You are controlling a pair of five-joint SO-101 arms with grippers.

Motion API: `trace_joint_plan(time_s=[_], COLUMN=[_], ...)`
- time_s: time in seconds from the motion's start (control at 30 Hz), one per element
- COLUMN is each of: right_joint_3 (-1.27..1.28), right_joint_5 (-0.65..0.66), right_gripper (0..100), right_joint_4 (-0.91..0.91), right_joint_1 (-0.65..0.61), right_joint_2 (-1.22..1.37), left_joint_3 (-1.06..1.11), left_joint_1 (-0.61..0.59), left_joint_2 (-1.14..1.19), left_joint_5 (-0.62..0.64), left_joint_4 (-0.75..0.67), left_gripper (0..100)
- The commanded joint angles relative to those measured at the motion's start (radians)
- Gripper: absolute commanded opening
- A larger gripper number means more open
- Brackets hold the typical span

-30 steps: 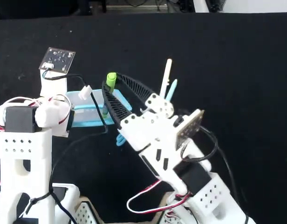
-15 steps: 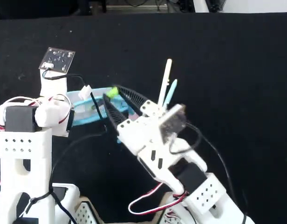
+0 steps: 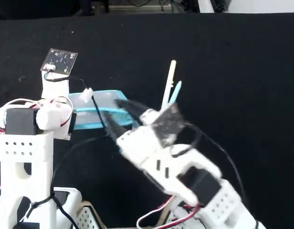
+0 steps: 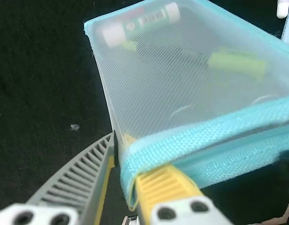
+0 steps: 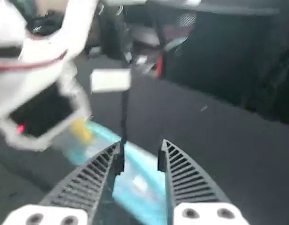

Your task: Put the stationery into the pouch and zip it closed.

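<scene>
A light-blue mesh pouch (image 3: 105,98) lies left of centre on the black table. My left gripper (image 4: 118,140) is shut on its zip-edge corner, which is pinched between the yellow pad and the grey finger. Through the mesh (image 4: 182,93) I see a green highlighter (image 4: 236,63) and a green-and-white capped stick (image 4: 140,21). My right gripper (image 3: 119,117) hovers over the pouch's right end. Its black fingers (image 5: 102,168) stand open with nothing between them, and the teal pouch (image 5: 137,185) lies below. A cream pen (image 3: 169,81) and a blue pen (image 3: 175,91) lie side by side to the right of the pouch.
The left arm's white body (image 3: 23,143) stands at the front left, and its black cable (image 3: 97,112) crosses over the pouch. The right arm's body (image 3: 185,171) takes up the front centre. Bare black cloth stretches to the right and back.
The green highlighter held upright in my right gripper sank into the pouch and left the fingers. The right wrist has turned and shifted slightly toward the front. The left arm kept still.
</scene>
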Motion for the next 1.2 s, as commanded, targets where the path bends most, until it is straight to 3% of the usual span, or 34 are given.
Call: trace_joint_plan(time_s=[0.0, 0.2, 0.37, 0.5, 0.63, 0.77, 1.0, 1.17], right_joint_3=[-0.113, -0.077, 0.091, 0.189, 0.179, 0.145, 0.008, -0.101], right_joint_5=[0.002, 0.000, -0.008, -0.015, -0.135, -0.158, -0.169, -0.308], right_gripper=[11.2, 11.3, 11.3, 11.3, 11.6, 18.8, 20.8, 20.8], right_joint_4=[0.071, 0.292, 0.272, 0.239, 0.239, 0.239, 0.241, 0.241], right_joint_1=[0.155, 0.493, 0.658, 0.664, 0.666, 0.667, 0.667, 0.667], right_joint_2=[-0.062, -0.104, -0.104, -0.104, -0.104, -0.051, 0.193, 0.417], left_joint_3=[0.002, 0.002, 0.002, 0.002, 0.002, 0.002, 0.002, 0.002], left_joint_1=[0.005, 0.012, 0.013, 0.013, 0.013, 0.013, 0.013, 0.013], left_joint_2=[0.000, 0.000, 0.000, 0.000, 0.000, 0.000, 0.000, 0.000], left_joint_5=[0.011, 0.011, 0.011, 0.011, 0.011, 0.011, 0.011, 0.011], left_joint_4=[-0.008, -0.008, -0.008, -0.008, -0.008, -0.008, -0.008, -0.008], left_gripper=[3, 3, 3, 3, 3, 3, 3, 3])
